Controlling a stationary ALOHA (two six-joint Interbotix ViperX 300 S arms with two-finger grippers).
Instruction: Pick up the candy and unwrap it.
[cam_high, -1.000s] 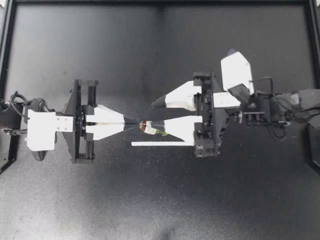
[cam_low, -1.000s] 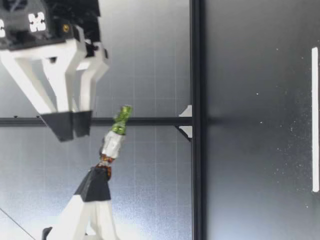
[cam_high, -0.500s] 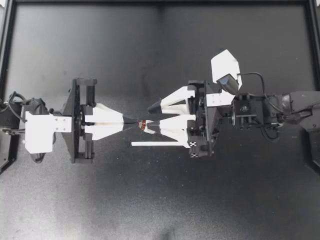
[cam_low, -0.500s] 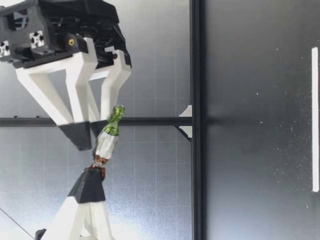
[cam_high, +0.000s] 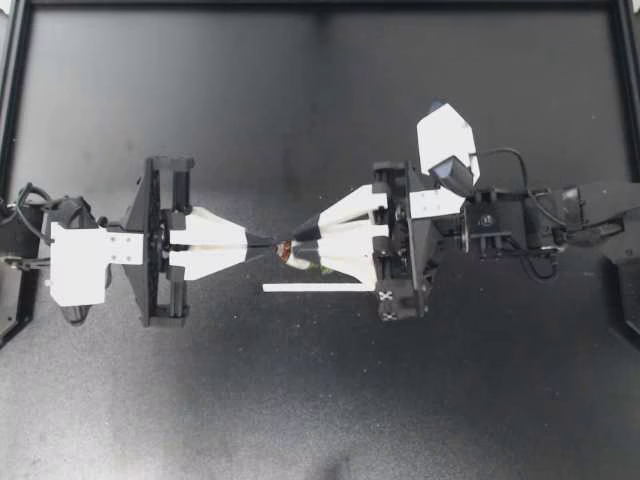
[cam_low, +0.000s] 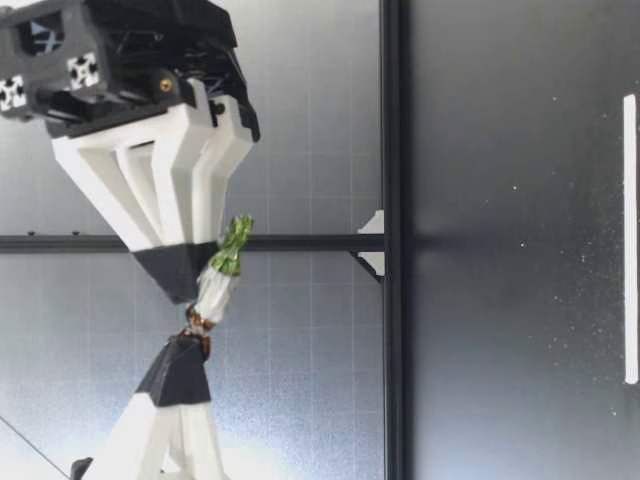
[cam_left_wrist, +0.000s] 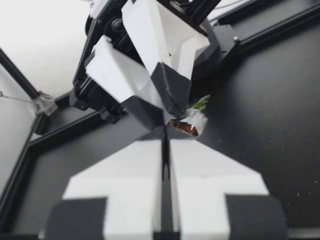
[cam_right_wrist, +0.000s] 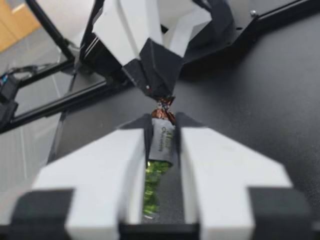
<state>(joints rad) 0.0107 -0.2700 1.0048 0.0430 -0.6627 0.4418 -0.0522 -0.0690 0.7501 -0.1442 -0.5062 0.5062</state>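
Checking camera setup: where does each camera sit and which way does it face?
Top: overhead, straight down at the table; both arms, left gripper, right gripper.
Low: table height, looking across; both grippers.
Left wrist: on left arm, looking along its gripper; right gripper ahead.
Right wrist: likewise, left gripper ahead.
All share the candy, pinched by the left gripper.
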